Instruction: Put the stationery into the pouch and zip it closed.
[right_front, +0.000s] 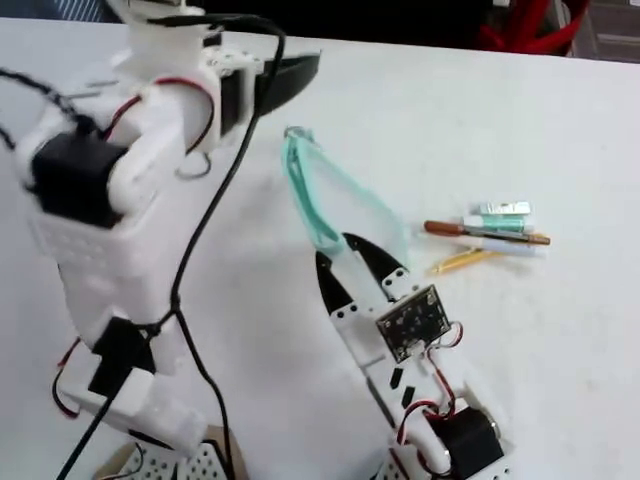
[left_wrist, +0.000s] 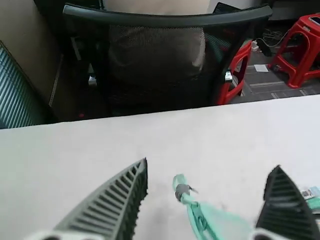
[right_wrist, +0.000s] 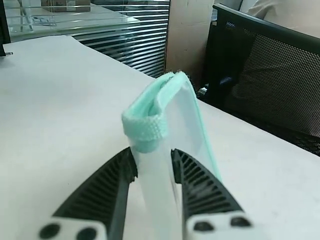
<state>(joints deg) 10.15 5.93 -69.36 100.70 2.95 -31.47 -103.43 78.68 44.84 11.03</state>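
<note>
Right claw pinches one end of the green pouch, likely to hold it steady on the desk. Left claw hangs above it, spread wide apart. Pens lie near the pouch, not yet inside.

An office-like workroom is indicated: a black mesh-backed office chair is placed at the far edge of a broad white table, grey horizontal slatted blinds are seen behind it, and red plastic stools stand on grey carpet flooring.
</note>
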